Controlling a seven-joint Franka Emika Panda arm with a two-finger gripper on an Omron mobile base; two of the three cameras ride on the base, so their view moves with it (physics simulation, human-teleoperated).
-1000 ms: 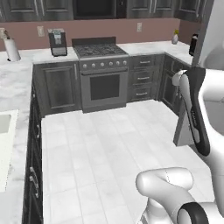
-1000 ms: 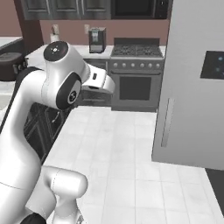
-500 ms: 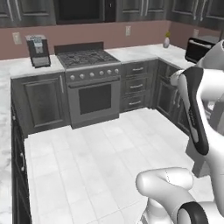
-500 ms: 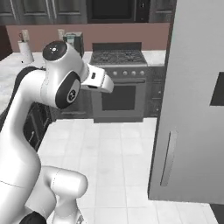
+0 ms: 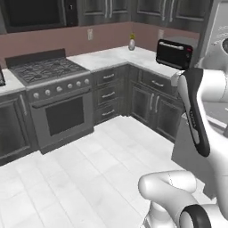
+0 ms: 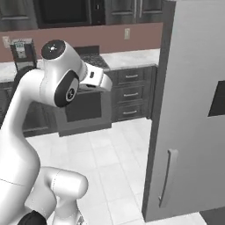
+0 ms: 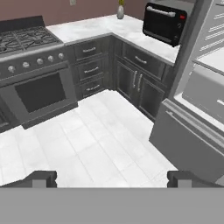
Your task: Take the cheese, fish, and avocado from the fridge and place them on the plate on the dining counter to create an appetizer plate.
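Note:
The fridge [image 6: 189, 88] stands as a tall grey unit at the right, with a long handle [image 6: 167, 176] on its front. In the hand view the fridge [image 7: 205, 65] shows white shelves and a white drawer past its grey edge, at the right side. My gripper [image 7: 111, 179] is open, its two dark fingertips [image 7: 41, 178] wide apart over the white tiled floor, with nothing between them. It hangs well short of the fridge. The cheese, fish, avocado, plate and dining counter are out of view.
A stove with an oven [image 5: 53, 102] sits against the back wall. Dark corner cabinets [image 5: 147, 98] under a marble worktop carry a black toaster [image 5: 174, 53] and a small vase [image 5: 132, 43]. A coffee machine [image 6: 19, 50] stands left of the stove. The tiled floor [image 5: 89, 178] lies open.
The whole picture has slid left, so the camera has swung to the right. The stove has gone leftward in view and the fridge looms larger. The gripper stays open.

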